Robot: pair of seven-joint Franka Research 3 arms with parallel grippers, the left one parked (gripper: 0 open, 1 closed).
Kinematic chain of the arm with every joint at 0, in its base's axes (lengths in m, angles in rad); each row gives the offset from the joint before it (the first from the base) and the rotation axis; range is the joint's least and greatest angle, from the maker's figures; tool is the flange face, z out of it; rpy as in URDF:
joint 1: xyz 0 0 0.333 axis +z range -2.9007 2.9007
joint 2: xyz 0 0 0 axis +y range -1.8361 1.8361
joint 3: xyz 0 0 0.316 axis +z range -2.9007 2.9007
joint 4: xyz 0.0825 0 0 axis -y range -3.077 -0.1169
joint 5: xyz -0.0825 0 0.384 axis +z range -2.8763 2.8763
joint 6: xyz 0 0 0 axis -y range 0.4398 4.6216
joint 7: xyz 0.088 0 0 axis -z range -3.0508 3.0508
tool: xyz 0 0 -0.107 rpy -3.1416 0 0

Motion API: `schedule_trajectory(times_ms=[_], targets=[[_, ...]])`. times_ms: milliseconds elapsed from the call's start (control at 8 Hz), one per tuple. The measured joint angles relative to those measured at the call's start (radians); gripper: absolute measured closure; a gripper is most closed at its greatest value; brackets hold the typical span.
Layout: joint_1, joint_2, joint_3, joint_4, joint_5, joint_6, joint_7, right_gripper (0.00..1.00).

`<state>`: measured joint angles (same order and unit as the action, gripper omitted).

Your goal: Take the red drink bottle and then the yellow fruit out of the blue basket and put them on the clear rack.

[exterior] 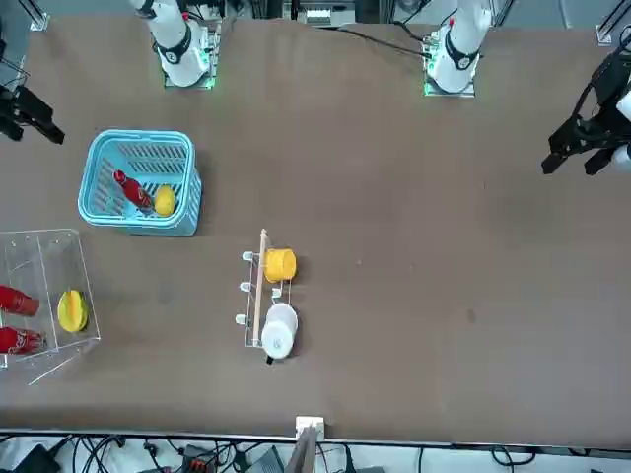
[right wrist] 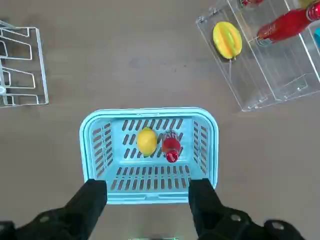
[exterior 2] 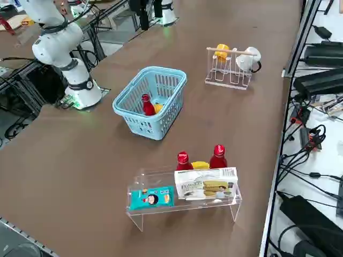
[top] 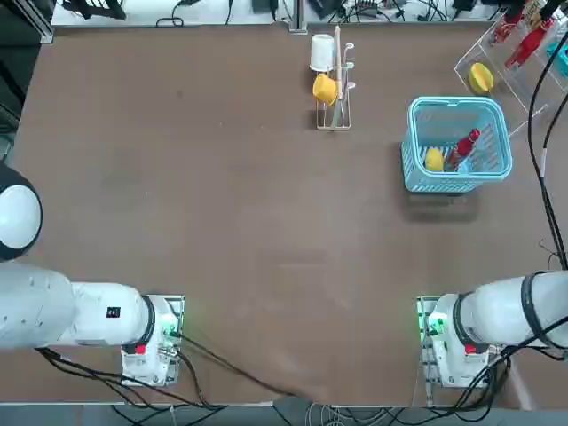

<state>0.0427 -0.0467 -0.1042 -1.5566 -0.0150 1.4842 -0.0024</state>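
The red drink bottle (right wrist: 171,146) — slim, red-capped, its lower part looking clear — is leaning inside the slotted light-blue basket (right wrist: 149,197), lying just beside the small, plain yellow fruit (right wrist: 147,142), while the right gripper (right wrist: 147,192) is hovering over the basket's near side — fingers spread wide, grasping nothing.

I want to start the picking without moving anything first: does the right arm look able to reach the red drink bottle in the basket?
Probably yes: the right gripper is open, and nothing covers the bottle, though the yellow fruit close beside it may crowd a finger.
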Motion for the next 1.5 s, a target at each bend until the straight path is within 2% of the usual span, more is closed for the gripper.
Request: schedule_trajectory(times_ms=[750,1000,1500], targets=[[0.001,0.011,0.002,-0.016,-0.005,-0.004,0.0,0.0],[-0.001,0.017,0.0,-0.114,-0.016,0.077,0.0,0.0],[-0.047,-0.026,-0.007,-0.424,-0.022,0.335,0.001,0.0]])
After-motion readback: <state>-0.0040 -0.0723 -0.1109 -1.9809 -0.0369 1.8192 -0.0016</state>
